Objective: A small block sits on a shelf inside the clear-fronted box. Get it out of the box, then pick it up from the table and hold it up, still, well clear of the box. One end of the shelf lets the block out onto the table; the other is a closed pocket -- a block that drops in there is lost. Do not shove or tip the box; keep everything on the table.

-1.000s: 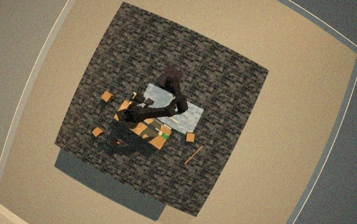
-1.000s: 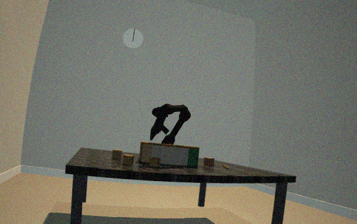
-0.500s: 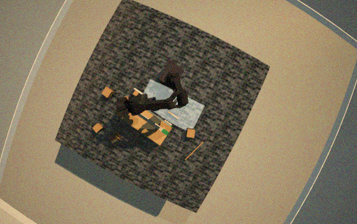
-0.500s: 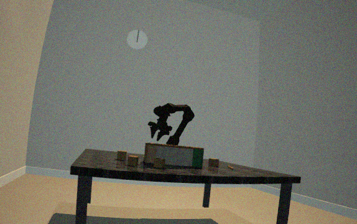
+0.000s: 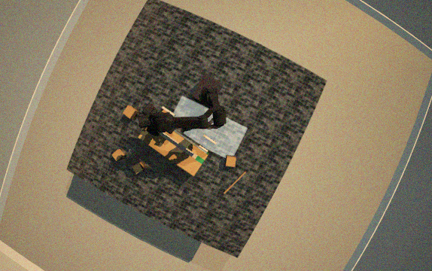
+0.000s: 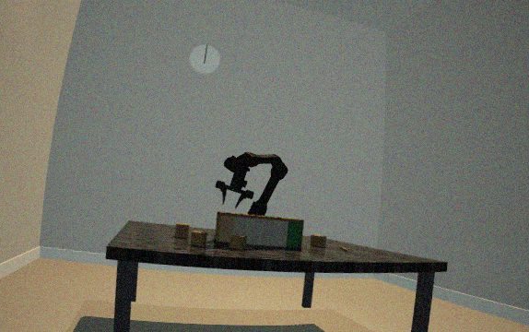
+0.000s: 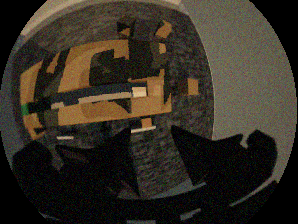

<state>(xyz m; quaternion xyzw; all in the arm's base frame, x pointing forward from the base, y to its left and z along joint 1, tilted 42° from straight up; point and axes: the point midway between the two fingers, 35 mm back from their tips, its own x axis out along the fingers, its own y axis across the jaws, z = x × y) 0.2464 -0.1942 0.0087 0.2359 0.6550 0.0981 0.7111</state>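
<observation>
The box (image 5: 191, 168) (image 6: 260, 231) (image 7: 145, 106) stands on the table, orange on top, with a green section (image 5: 199, 159) (image 6: 294, 234) (image 7: 25, 109) at one end. My gripper (image 6: 229, 206) (image 7: 151, 129) is open and empty, fingers pointing down, above the table by the end of the box away from the green. In the wrist view, a small orange piece (image 7: 146, 122) shows between the fingertip directions, just outside the box beside a pale strip (image 7: 143, 129). I cannot tell whether it is the small block. The box's shelf is mostly hidden by shadow and the arm.
Loose orange cubes stand around the box, at left (image 5: 129, 111) (image 6: 182, 231), front left (image 5: 118, 154) (image 6: 198, 238), in front (image 5: 138, 168) (image 6: 238, 242) and right (image 5: 230, 161) (image 6: 318, 241). A thin stick (image 5: 235, 183) lies at right. A pale panel (image 5: 236, 132) lies under the arm.
</observation>
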